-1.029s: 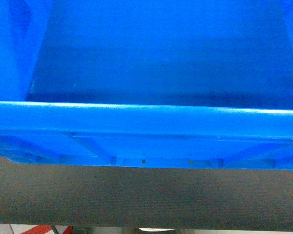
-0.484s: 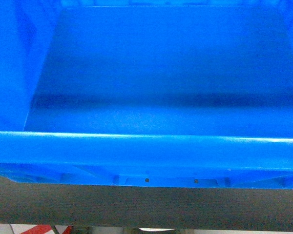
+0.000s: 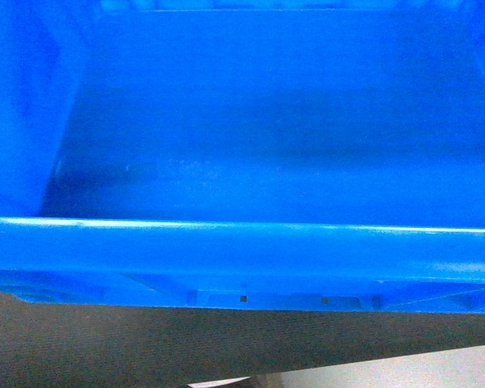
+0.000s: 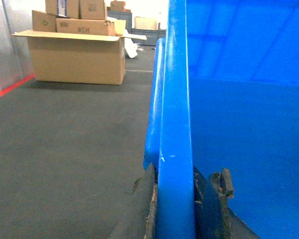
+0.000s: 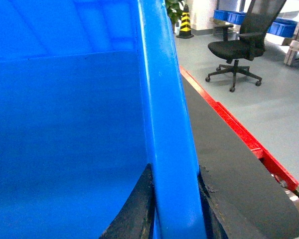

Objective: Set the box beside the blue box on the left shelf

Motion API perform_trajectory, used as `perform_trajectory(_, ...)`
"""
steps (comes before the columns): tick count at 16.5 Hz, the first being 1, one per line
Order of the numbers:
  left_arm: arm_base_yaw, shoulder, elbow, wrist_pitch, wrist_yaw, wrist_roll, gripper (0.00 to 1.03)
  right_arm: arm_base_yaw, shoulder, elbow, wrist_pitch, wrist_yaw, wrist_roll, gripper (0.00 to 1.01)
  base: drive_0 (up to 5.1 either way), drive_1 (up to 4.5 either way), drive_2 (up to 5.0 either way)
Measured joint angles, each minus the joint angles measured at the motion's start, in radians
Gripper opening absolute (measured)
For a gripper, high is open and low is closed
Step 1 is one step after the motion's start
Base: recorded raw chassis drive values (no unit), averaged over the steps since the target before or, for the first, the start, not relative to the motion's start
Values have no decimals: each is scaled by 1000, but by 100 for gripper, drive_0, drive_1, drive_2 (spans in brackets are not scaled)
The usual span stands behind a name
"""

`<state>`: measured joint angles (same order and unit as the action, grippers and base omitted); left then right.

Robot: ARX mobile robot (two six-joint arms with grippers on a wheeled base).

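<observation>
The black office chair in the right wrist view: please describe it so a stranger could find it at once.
Start at the blue box wall, cross the red floor stripe to the pale grey floor. The black office chair stands there on a star base with castors, the only seat, right of a yellow-and-black cone.

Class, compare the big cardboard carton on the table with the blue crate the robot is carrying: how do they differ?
The carton is brown cardboard; the crate is bright blue plastic. The carton sits on the table with smaller boxes stacked on it; the crate is empty, gripped at both side rims by the left gripper and right gripper. Both are open-topped.
</observation>
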<state>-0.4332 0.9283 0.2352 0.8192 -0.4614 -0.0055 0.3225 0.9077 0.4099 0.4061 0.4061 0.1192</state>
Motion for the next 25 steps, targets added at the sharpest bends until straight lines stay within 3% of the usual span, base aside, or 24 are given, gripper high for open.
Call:
perform_trajectory(13,0,0,0,0,0,0,11,0,0,0,0,0,-1,16,0,0,0)
perform_trajectory(25,0,0,0,0,0,0,10,0,0,0,0,0,-2,16,-174,-174,-174)
